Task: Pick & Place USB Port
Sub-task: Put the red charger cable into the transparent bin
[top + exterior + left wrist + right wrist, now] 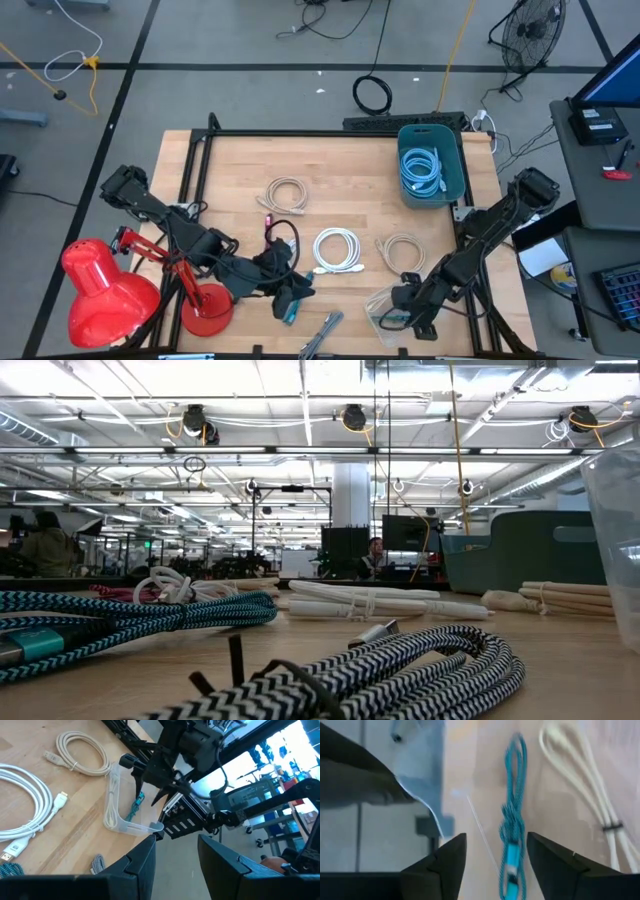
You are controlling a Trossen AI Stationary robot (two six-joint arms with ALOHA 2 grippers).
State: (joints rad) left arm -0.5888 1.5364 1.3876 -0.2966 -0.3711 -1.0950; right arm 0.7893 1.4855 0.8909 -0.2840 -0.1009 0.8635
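High view: right gripper [393,318] poised over a clear plastic container [378,305] at the near right of the tabletop [240,165]; left gripper [292,298] raised high near the front centre, beside a black cable [282,243].

Right wrist view: fingers [445,865] spread apart, gripping nothing; teal braided USB cable [514,827] lying directly beyond them, inside the container, detail lost from above.

Left wrist view: own fingers [142,862] parted and empty; across the tabletop, the right gripper [148,780] above the container [117,807], teal cable [134,810] within; white cable [22,800] and cream cable [82,752] coiled nearby.

Low view: neither gripper visible; black-and-white braided cable [400,670] in the foreground, another teal braided cable [140,615] to one side, dark green bin [530,550] behind.
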